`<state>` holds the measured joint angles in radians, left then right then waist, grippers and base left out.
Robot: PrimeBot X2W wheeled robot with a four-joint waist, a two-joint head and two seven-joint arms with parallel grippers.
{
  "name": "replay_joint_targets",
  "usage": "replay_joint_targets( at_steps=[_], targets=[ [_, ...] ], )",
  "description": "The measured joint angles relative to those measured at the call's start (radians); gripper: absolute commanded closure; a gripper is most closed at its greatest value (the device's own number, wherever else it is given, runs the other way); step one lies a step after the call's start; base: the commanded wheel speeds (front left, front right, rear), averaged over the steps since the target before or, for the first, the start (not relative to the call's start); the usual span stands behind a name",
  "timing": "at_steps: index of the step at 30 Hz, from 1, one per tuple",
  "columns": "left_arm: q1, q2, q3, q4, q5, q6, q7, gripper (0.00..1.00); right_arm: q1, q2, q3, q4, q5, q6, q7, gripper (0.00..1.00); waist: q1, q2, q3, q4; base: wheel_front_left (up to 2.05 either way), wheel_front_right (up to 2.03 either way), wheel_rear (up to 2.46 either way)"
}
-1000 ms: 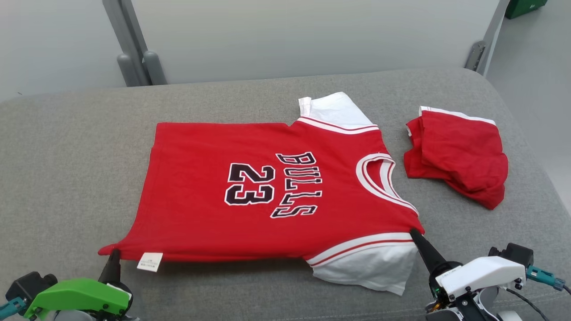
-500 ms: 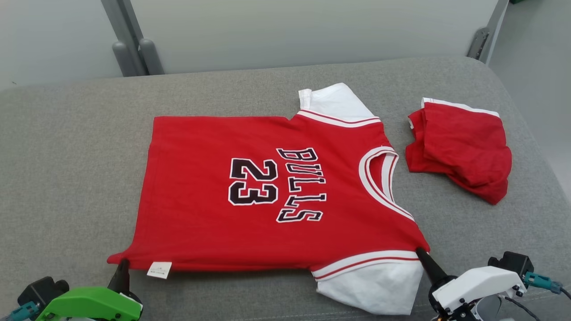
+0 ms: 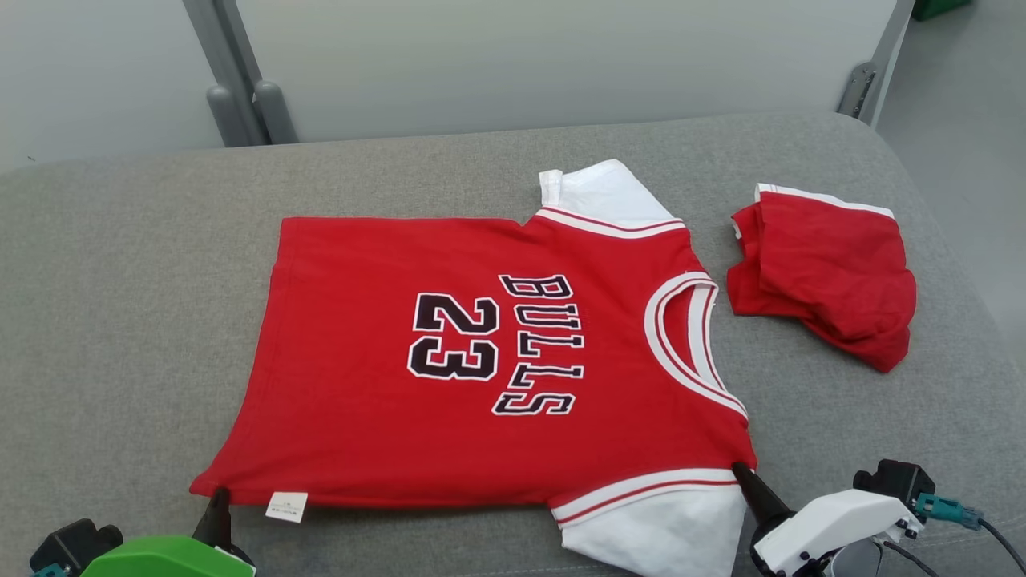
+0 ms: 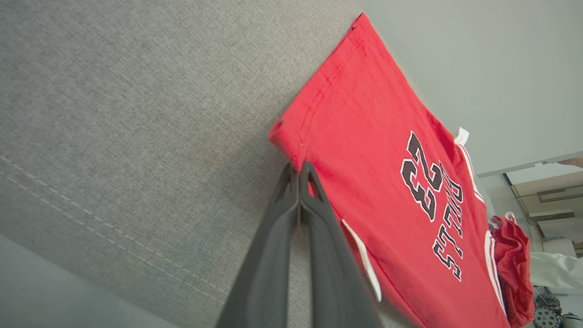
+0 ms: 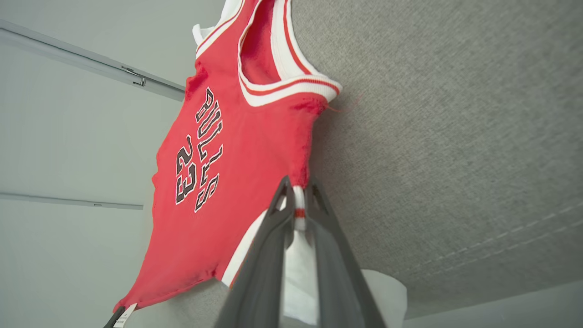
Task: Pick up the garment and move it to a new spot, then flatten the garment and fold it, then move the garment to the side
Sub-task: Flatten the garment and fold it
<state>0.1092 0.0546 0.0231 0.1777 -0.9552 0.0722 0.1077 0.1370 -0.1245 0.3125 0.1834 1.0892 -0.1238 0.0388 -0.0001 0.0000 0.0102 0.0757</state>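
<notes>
The garment [image 3: 481, 361] is a red jersey with white sleeves and black "BULLS 23" lettering, spread flat on the grey cushion [image 3: 120, 320], neck toward the right. My left gripper [image 3: 218, 498] is shut on the jersey's near hem corner, beside a white tag [image 3: 286, 506]. In the left wrist view the dark fingers [image 4: 298, 180] pinch that red corner [image 4: 291, 146]. My right gripper [image 3: 739, 473] is shut on the near shoulder where the red body meets the white sleeve [image 3: 673, 529]. The right wrist view shows its fingers [image 5: 298, 193] clamped over the striped trim of the jersey [image 5: 227, 136].
A second red garment [image 3: 826, 276] lies crumpled on the cushion to the right of the jersey. Grey metal posts [image 3: 240, 104] stand behind the cushion against a pale wall. The cushion's front edge runs just below both grippers.
Both grippers have drawn the jersey's near edge toward the cushion's front, keeping their grip. The head camera has also shifted a little between frames.
</notes>
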Motion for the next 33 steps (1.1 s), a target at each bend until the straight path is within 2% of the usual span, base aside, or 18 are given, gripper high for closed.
replay_joint_targets(
  at_steps=[1,2,3,4,5,6,20,33],
  targets=[
    [0.001,0.0,0.0,-0.001,0.0,0.0,0.0,1.0,-0.004,-0.002,0.007,0.002,-0.008,0.0,0.0,0.68,0.0,0.0,-0.001,-0.001,0.0,0.0,0.0],
    [0.003,0.0,0.0,-0.002,0.0,0.002,0.0,1.0,-0.007,-0.003,0.012,0.003,-0.016,0.0,-0.003,0.5,0.0,0.0,-0.002,-0.001,0.0,0.0,0.0],
    [0.006,0.0,-0.001,-0.003,0.0,0.002,0.0,1.0,-0.009,-0.004,0.015,0.005,-0.022,0.0,-0.008,0.28,0.0,0.0,-0.003,-0.002,0.0,0.0,0.0],
    [0.009,0.0,-0.001,-0.005,0.0,0.003,0.0,1.0,-0.009,-0.006,0.019,0.007,-0.031,0.0,-0.012,0.12,0.0,0.0,-0.005,-0.003,0.0,0.0,0.0],
    [0.012,0.0,-0.002,-0.007,0.0,0.003,0.0,1.0,-0.009,-0.007,0.022,0.01,-0.039,0.0,-0.012,0.02,0.0,0.0,-0.005,-0.003,0.0,0.0,0.0],
    [0.016,0.0,-0.003,-0.009,0.0,0.004,0.0,1.0,-0.009,-0.007,0.025,0.013,-0.043,0.0,-0.014,0.0,0.0,0.0,-0.006,-0.004,0.0,0.0,0.0],
    [0.022,0.0,-0.018,-0.038,0.0,0.015,0.006,1.0,0.019,-0.007,0.067,0.055,-0.061,0.013,-0.031,0.0,0.0,0.0,0.005,-0.013,0.0,0.0,0.0],
    [0.023,-0.001,-0.033,-0.072,0.005,0.021,0.024,1.0,0.042,0.002,0.093,0.124,-0.074,0.045,-0.049,0.0,0.0,0.0,0.041,-0.01,0.0,0.0,0.0]
  ],
)
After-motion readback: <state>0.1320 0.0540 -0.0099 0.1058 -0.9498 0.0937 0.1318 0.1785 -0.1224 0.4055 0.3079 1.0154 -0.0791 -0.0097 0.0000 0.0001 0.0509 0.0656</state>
